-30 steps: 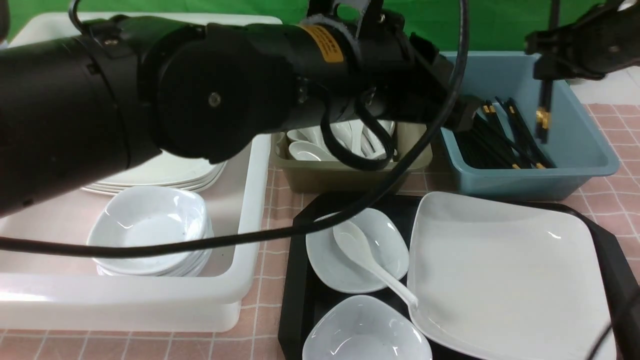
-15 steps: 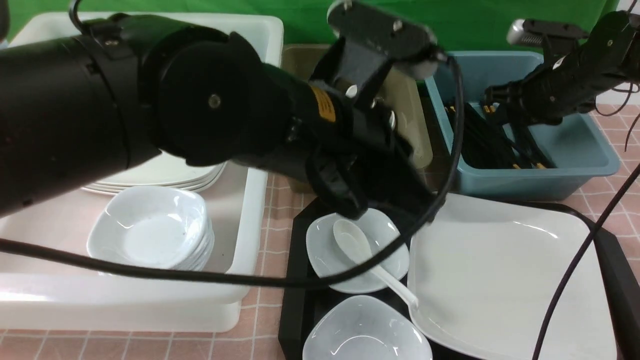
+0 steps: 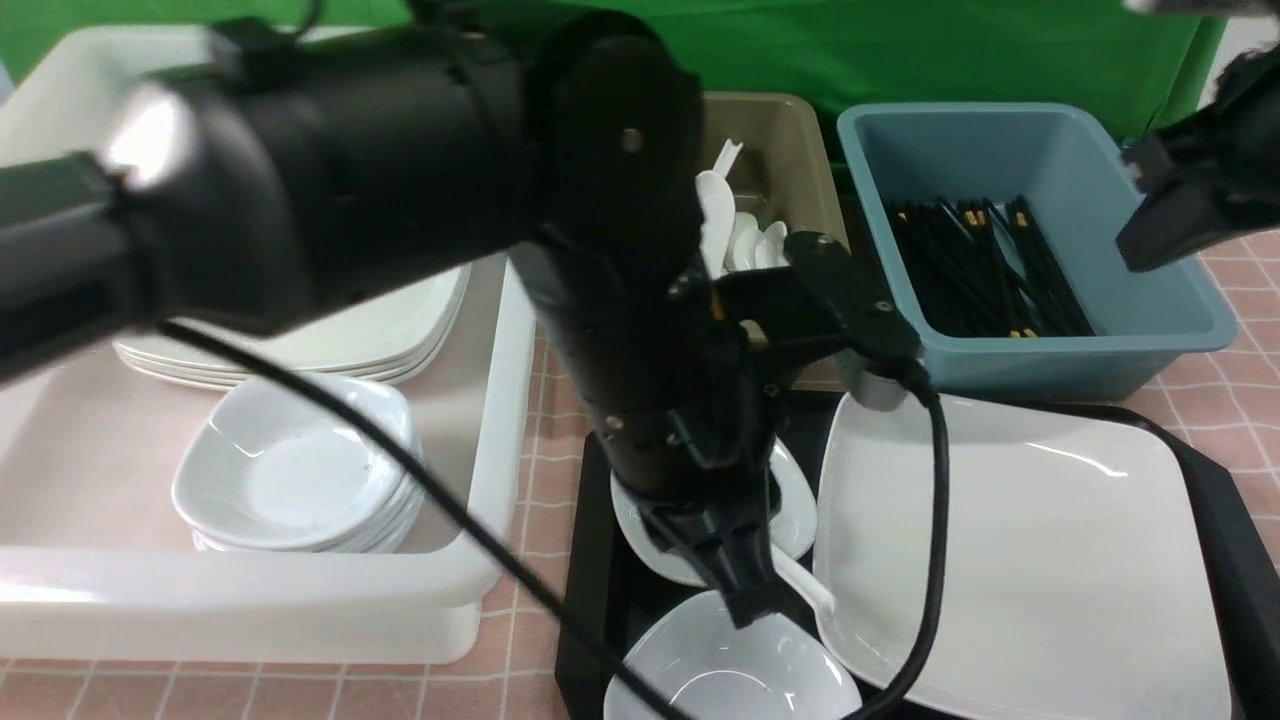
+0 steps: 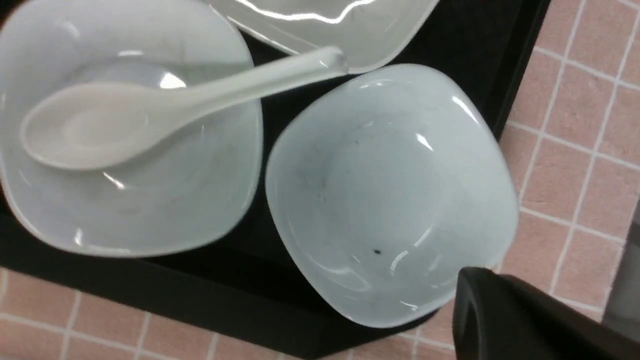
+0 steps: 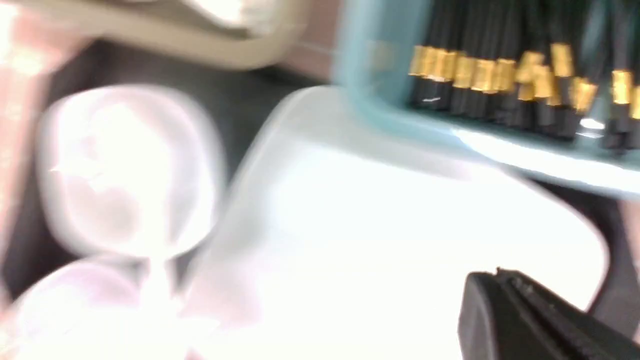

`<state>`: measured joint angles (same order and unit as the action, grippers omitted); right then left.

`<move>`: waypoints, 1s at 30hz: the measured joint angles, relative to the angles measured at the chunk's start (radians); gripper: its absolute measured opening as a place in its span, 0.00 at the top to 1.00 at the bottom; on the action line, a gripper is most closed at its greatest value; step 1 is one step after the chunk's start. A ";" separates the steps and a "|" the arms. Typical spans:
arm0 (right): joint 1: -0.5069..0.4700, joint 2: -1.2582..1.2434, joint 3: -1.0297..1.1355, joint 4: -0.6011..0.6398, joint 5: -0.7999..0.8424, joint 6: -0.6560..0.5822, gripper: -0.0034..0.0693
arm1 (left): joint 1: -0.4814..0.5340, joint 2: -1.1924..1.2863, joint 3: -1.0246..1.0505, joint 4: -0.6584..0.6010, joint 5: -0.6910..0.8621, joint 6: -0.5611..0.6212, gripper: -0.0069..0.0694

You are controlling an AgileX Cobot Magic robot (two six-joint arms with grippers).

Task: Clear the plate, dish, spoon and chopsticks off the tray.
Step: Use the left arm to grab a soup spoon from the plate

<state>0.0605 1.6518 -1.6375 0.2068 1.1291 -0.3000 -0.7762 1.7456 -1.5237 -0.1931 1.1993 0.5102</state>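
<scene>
Though apart, spoon [image 4: 125, 120] near left fingers [image 3: 742, 585]

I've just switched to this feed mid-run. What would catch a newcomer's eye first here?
The bulky black left arm fills the front view, its shut left gripper pointing down at the near small dish on the tray. On the tray's right lies the big white plate, with the spoon resting in the farther small dish. Behind, a blue bin holds black chopsticks.

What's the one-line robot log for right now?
left gripper: shut, by near dish | right gripper: shut, by blue bin | spoon: in far dish | plate: on tray | chopsticks: in blue bin
</scene>
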 joint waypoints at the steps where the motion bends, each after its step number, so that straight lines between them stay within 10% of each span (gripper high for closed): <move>1: 0.000 -0.077 0.070 0.038 0.000 -0.014 0.91 | 0.005 0.039 -0.022 0.006 -0.037 0.040 0.91; 12: 0.001 -0.545 0.539 0.095 -0.006 -0.044 0.91 | 0.008 0.206 -0.038 0.028 -0.194 0.372 0.79; 21: 0.001 -0.714 0.578 0.097 -0.009 -0.046 0.91 | 0.008 0.270 -0.038 0.168 -0.331 0.400 0.43; 30: 0.001 -0.722 0.578 0.103 -0.019 -0.046 0.91 | 0.008 0.288 -0.038 0.168 -0.290 0.454 0.37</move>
<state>0.0614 0.9300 -1.0594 0.3094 1.1098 -0.3457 -0.7679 2.0339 -1.5617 -0.0249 0.9097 0.9641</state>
